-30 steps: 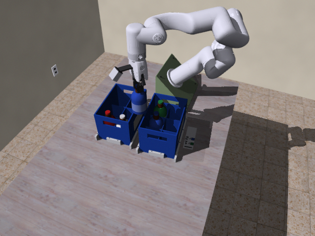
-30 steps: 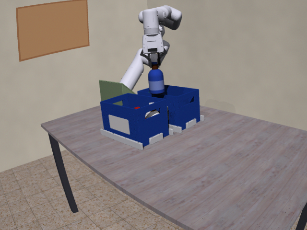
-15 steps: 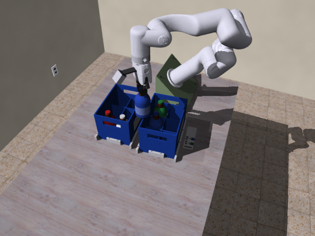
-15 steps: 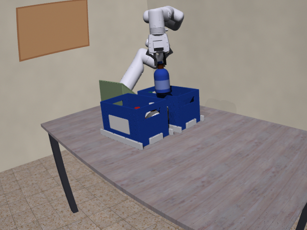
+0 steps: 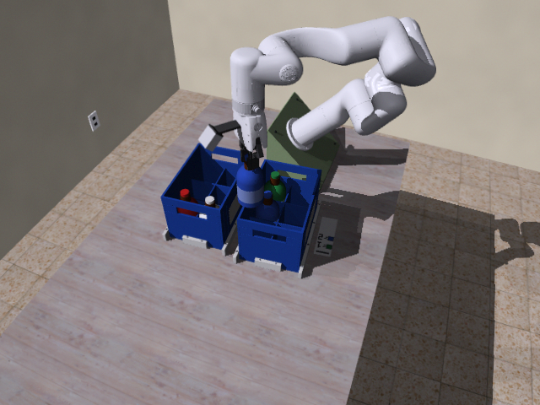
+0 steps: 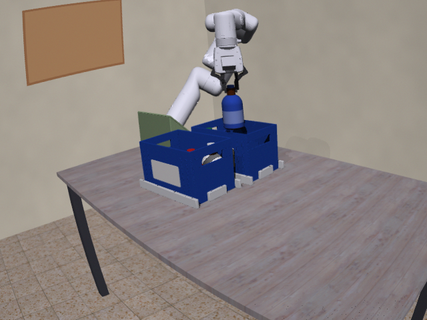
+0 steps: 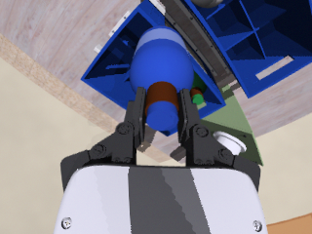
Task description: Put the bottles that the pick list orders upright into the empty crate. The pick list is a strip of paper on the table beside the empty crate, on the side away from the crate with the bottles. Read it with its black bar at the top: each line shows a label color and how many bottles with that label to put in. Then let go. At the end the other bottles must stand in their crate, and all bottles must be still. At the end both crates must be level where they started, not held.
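2 blue and 1 green was how your pick list (image 5: 331,226) seemed to read; your gripper (image 5: 251,161) (image 6: 230,89) (image 7: 162,99) was closed on the neck of 1 blue bottle (image 5: 250,185) (image 6: 232,108) (image 7: 162,65), hanging upright below the jaws; beneath them, the receiving crate (image 5: 269,253) (image 6: 261,155) (image 7: 117,100) already held 1 green bottle (image 5: 274,191) (image 7: 197,98) and 1 other blue one (image 5: 267,211); you were apparently carrying the last ordered bottle; the next move called for centring it over a free cell, lowering it straight, then letting go without clipping the rim or neighbours.
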Controlling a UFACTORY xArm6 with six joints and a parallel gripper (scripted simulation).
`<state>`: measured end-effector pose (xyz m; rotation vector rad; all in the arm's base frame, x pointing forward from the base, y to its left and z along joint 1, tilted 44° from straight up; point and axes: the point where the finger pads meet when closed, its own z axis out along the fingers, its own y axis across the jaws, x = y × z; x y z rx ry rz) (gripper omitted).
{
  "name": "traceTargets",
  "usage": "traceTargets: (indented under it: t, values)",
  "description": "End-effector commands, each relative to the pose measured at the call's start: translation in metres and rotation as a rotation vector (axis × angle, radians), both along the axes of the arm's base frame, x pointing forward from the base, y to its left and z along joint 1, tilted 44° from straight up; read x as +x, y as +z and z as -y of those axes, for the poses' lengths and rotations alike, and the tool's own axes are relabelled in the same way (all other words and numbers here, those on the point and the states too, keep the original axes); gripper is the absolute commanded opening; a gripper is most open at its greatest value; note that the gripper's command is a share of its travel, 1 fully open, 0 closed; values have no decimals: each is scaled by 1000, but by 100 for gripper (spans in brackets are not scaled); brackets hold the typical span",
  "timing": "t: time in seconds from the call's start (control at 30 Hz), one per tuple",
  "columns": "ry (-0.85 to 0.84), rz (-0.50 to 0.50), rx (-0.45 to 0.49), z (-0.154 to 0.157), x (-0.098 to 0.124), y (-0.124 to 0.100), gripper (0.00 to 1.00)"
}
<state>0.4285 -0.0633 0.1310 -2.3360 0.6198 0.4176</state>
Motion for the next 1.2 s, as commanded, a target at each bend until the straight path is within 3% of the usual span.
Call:
traceTargets:
  t: [0.0, 0.5, 1.17]
  values:
    - [-2, 4, -2, -2, 3, 4, 0]
    - [-2, 4, -2, -24, 15, 23, 0]
    - [-2, 4, -2, -25, 15, 24, 0]
